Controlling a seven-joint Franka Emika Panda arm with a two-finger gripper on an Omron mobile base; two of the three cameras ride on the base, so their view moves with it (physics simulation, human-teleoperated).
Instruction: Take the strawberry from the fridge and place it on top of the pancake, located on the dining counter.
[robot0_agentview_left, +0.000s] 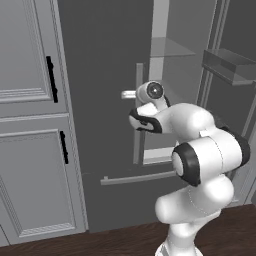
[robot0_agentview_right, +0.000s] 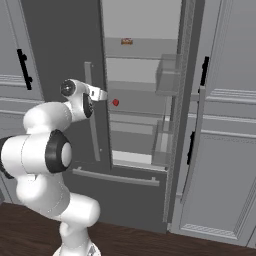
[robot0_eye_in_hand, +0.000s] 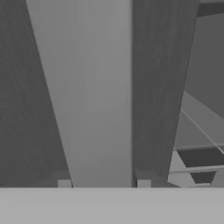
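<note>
Here, strawberry on fridge shelf, away from claw

Nothing here can be read: no lettering, label, brand or number on the fridge or cabinets.

The left base view is looking forward from behind the arm's left side, facing the fridge door and a slice of its open interior. The right base view is looking from the arm's right, straight into the shelves. Both are sharing the door's handle. The hand view is sitting very close against that handle.
</note>
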